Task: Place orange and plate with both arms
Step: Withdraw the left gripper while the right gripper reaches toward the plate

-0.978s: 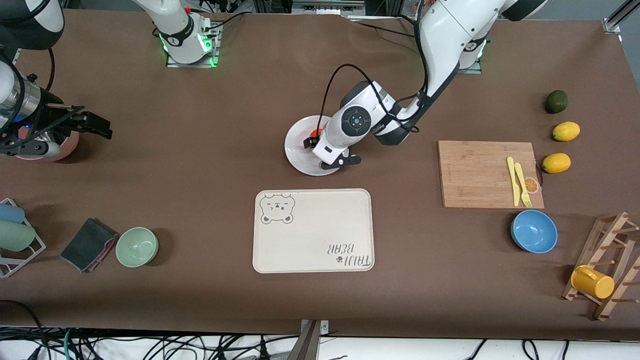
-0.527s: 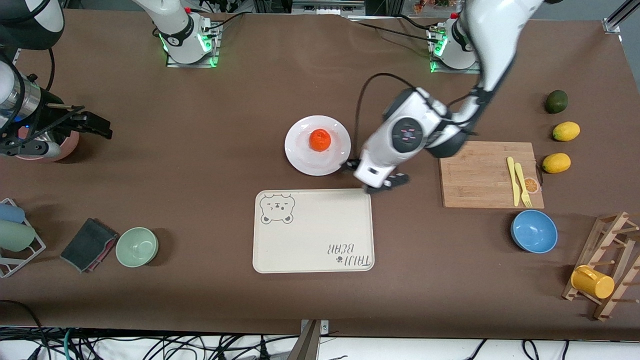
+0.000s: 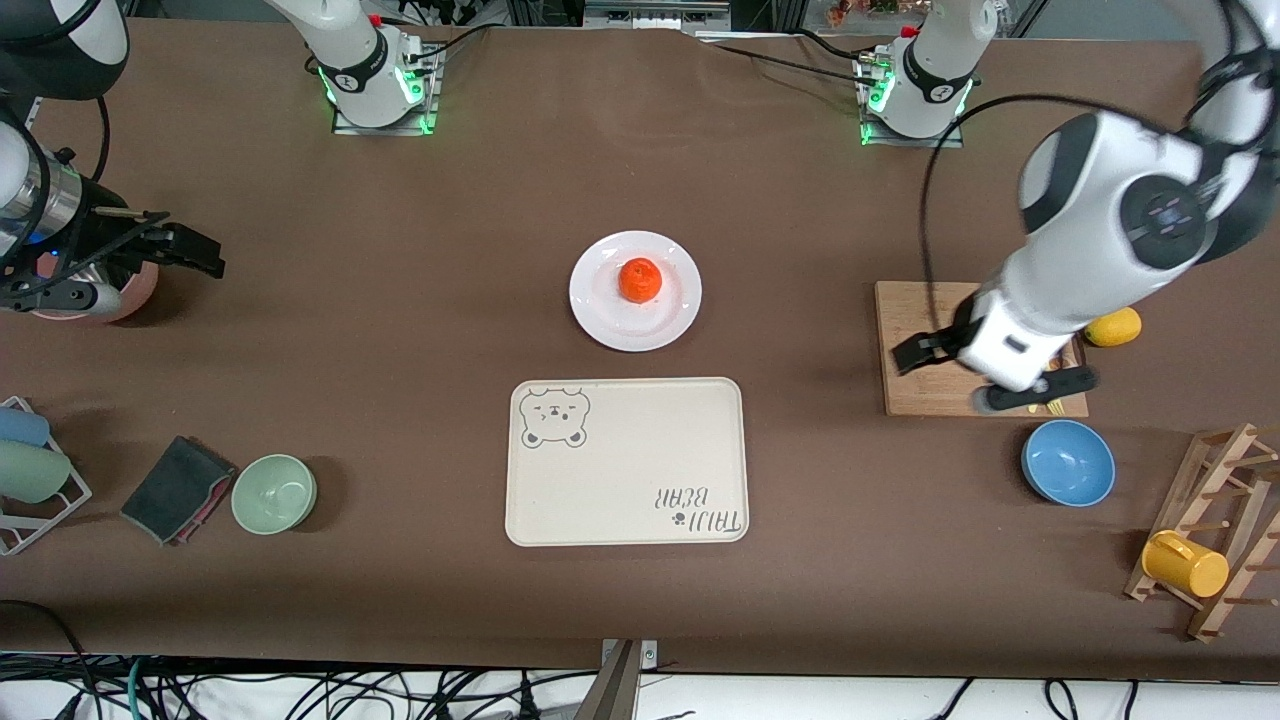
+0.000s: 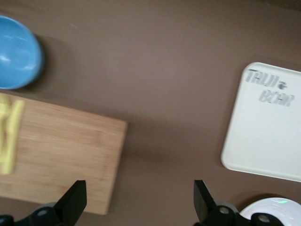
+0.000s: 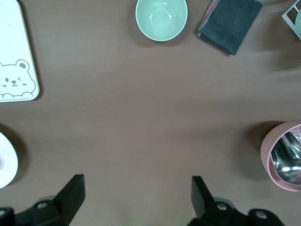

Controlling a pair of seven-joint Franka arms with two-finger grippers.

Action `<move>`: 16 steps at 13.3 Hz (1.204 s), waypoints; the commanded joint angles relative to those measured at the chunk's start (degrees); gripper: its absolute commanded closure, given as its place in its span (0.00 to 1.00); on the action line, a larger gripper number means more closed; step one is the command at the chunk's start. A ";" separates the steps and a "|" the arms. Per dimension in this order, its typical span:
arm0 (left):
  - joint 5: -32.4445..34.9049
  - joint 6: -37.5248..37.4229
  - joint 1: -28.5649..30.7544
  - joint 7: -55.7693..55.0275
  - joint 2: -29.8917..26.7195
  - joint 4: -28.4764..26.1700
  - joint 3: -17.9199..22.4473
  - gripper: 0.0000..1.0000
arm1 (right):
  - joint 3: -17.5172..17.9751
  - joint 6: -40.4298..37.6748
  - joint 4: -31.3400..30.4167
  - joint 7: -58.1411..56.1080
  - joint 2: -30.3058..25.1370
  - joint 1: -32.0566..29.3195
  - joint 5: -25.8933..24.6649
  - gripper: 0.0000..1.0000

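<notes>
The orange (image 3: 640,279) sits on the white plate (image 3: 600,315), near the plate's centre. The plate rests on the brown bench (image 3: 420,330) about in the middle, a little closer to the edge where the robot bases stand. Nothing touches the orange or the plate.

Just beside the plate, nearer to the front camera, lies the cream bear-printed tray (image 3: 626,461); the two are close but apart.

The left end effector (image 3: 990,375) hangs over the wooden cutting board (image 3: 940,350), toward the left arm's end of the bench, well apart from the plate. Its fingers (image 4: 73,202) are spread wide and hold nothing. In the left wrist view the board, a yellow utensil (image 4: 9,134) on it, the blue bowl (image 4: 16,52) and two corners of the tray are seen below. The blue bowl stands near the board, nearer to the front camera. A yellow lemon (image 3: 1118,325) shows beside the board, partly hidden by the arm.

The right end effector (image 3: 190,252) waits near the right arm's end of the bench, beside a pink bowl (image 3: 125,290). Its fingers (image 5: 70,195) are also spread and empty. Nearer to the front camera lie a green bowl (image 3: 274,494) and a dark cloth (image 3: 178,490).
</notes>
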 commanded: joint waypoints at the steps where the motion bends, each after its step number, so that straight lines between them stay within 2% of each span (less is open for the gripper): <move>1: 3.50 -4.38 0.34 0.68 -5.48 -1.04 -0.45 0.00 | 0.03 -0.30 -0.62 -0.02 -0.75 -0.11 0.79 0.00; 5: 3.94 -8.33 2.01 1.38 -5.14 5.71 0.78 0.00 | 0.03 -0.30 -0.54 -0.02 -0.75 -0.11 0.79 0.00; 9: 3.94 -9.13 2.01 2.17 -5.14 5.99 0.69 0.00 | 0.03 -0.30 -0.62 -0.02 -0.75 -0.11 0.79 0.00; 10: 3.33 -9.57 1.49 3.56 -6.36 5.21 1.82 0.00 | 0.03 -0.30 -0.62 -0.02 -0.75 -0.11 0.79 0.00; 11: 3.67 -10.45 -2.00 6.45 -7.15 5.37 4.35 0.00 | 0.03 -0.30 -0.54 -0.10 -0.75 -0.11 0.79 0.00; 13: 2.37 -12.39 -14.45 10.32 -6.99 6.16 19.94 0.00 | 0.11 -0.30 -0.62 -0.28 -0.58 -0.11 0.88 0.00; 14: 0.53 -12.48 -18.17 13.22 -7.16 5.99 24.72 0.00 | 0.12 -0.30 -0.54 -0.37 -0.14 -0.11 1.23 0.00; 16: -0.19 -12.48 -20.74 14.30 -7.08 5.99 28.79 0.00 | 0.12 -0.30 -0.62 -0.54 0.30 0.06 2.98 0.00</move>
